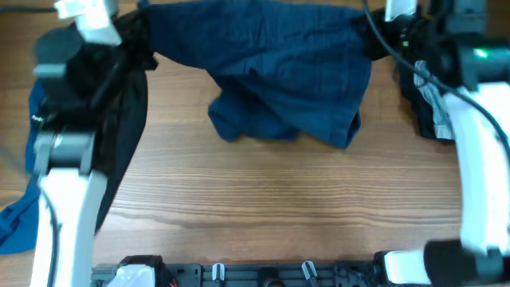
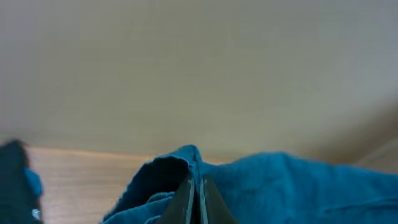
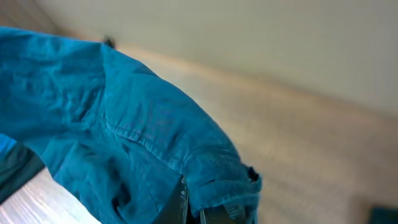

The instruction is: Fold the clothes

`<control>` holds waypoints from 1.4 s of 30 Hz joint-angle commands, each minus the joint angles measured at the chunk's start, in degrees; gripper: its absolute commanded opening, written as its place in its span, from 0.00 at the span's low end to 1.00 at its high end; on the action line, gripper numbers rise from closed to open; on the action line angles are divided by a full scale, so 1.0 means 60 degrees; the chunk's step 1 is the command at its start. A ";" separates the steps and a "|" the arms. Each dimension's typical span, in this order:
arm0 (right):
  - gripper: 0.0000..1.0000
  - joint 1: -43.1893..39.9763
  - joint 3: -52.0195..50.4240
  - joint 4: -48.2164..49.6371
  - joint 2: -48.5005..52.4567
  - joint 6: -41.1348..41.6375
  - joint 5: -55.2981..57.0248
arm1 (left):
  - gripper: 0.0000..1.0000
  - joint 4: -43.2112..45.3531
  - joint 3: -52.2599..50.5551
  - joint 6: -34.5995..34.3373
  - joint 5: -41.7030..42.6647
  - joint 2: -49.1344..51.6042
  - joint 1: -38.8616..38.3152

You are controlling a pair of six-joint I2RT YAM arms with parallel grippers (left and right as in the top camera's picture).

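Both claws are clenched on the shorts point(image 1: 279, 64)! The left claw point(image 2: 196, 190) pinches one top corner of the shorts. The right claw point(image 3: 189, 206) grips the opposite corner, and the navy cloth stretches between them at the far edge of the counter point(image 1: 279, 207). The middle of the shorts sags down and the lower hem hangs above the wood. Off the left-claw end of the shorts, a black and blue jacket point(image 1: 131, 135) lies under the left arm.
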 commanded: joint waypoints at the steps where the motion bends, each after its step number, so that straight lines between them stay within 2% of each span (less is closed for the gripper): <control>1: 0.04 -0.0040 0.0616 0.0011 -0.1133 -0.0375 -0.0219 | 0.04 -0.0415 0.0102 0.0317 -0.0918 -0.1464 0.0062; 6: 0.04 -0.0040 0.0736 0.0011 -0.2408 -0.0295 -0.0878 | 0.04 -0.0750 0.0106 0.0506 -0.1180 -0.3198 0.0062; 11: 0.05 -0.0040 0.0736 0.0011 -0.3126 -0.0033 -0.2619 | 0.04 -0.1202 0.0106 0.0503 -0.1534 -0.4758 0.0062; 17: 0.04 0.0040 0.0736 0.0346 -0.2291 0.0095 -0.4076 | 0.04 -0.1803 0.0106 0.0503 -0.2084 -0.4830 0.0062; 22: 0.04 0.0546 0.0736 0.0506 -0.1235 0.0138 -0.4109 | 0.04 -0.1923 0.0106 0.0477 -0.2102 -0.4557 0.0062; 27: 0.04 0.0557 0.0729 -0.0022 -0.0393 0.0463 -0.2732 | 0.04 -0.2652 0.0095 0.0346 -0.2098 -0.3639 0.0062; 33: 0.04 0.0557 0.0725 -0.0146 0.1071 0.1111 -0.0984 | 0.04 -0.2863 0.0095 0.0204 -0.1883 -0.1275 0.0055; 42: 0.04 0.0233 0.0725 0.1942 0.3734 0.1745 -0.0481 | 0.04 -0.1202 0.0095 0.0215 -0.1858 0.2379 -0.0011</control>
